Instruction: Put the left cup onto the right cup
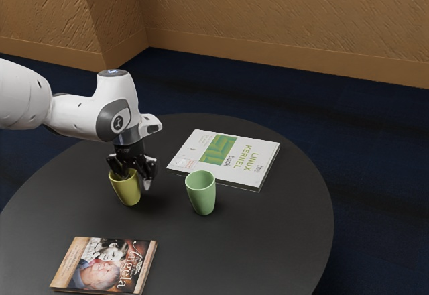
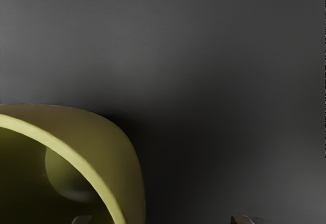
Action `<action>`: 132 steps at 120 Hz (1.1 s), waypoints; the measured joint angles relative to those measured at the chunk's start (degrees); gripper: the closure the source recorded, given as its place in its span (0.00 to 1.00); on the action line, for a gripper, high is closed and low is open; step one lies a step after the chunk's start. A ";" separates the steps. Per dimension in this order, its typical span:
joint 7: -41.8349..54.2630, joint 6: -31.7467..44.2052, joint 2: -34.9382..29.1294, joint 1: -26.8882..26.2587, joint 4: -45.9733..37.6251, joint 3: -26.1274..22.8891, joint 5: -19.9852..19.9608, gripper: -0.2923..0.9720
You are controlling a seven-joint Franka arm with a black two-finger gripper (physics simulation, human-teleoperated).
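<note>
Olive, smooth tapered cup point(image 1: 126, 191) has its wall straddled by the spread pincer point(image 1: 133, 176).

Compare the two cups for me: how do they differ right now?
Colour: the olive cup is yellowish, the green cup pale green. Contact: the gripper straddles the olive cup's rim with open fingers; the green cup stands free. Place: the green cup sits nearer the Linux book, the olive cup toward the exterior view's left. Both are handleless, mouth up, on the black table.
</note>
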 joint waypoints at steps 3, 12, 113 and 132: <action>-0.03 0.05 -0.02 -0.02 -0.01 0.01 -0.01 0.59; -0.11 0.12 -0.12 -0.10 -0.03 0.01 -0.03 0.68; -3.47 -7.15 -3.16 -0.97 6.51 -3.67 5.03 0.85; -4.58 -14.13 -4.03 -1.96 14.16 -8.22 5.83 0.85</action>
